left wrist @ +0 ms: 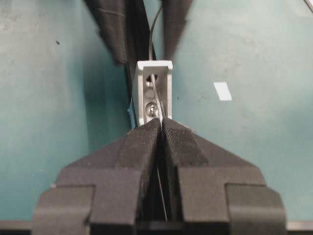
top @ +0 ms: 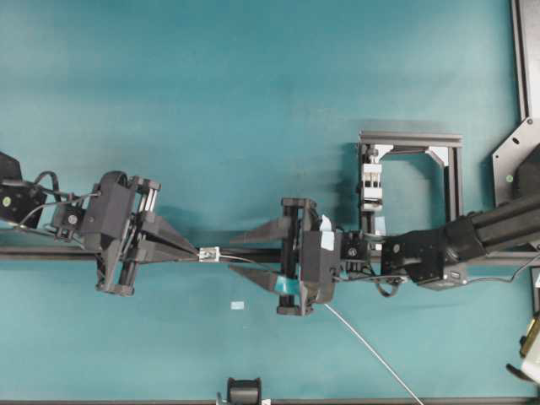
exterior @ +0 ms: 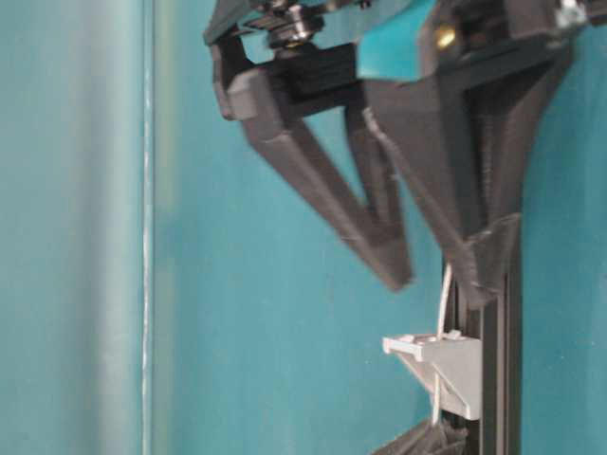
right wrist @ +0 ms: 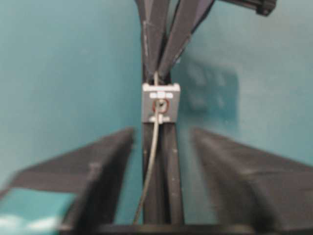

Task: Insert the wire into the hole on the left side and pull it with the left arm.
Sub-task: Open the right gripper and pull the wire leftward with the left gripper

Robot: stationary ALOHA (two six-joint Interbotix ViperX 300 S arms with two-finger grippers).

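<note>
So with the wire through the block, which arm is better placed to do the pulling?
The left. The left gripper is shut on the wire right at the block, on the far side of the hole. The right gripper stands open, its fingers clear of the wire.

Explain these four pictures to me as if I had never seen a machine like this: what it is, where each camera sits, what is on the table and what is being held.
These are two black robot arms working over a teal table. One picture looks straight down, one looks from table level, and the other two come from cameras mounted on each arm's wrist.

The left arm's tool, two plain black pointed fingers, is shut on a hair-thin silver-grey wire. The wire has been passed through the small dark hole in a tiny square white-silver block fixed on a dark rail.

The right arm's tool, marked with teal tape, stands open on the other side of the block and holds nothing.

Behind it stands a black frame with a white clamp block.
</note>
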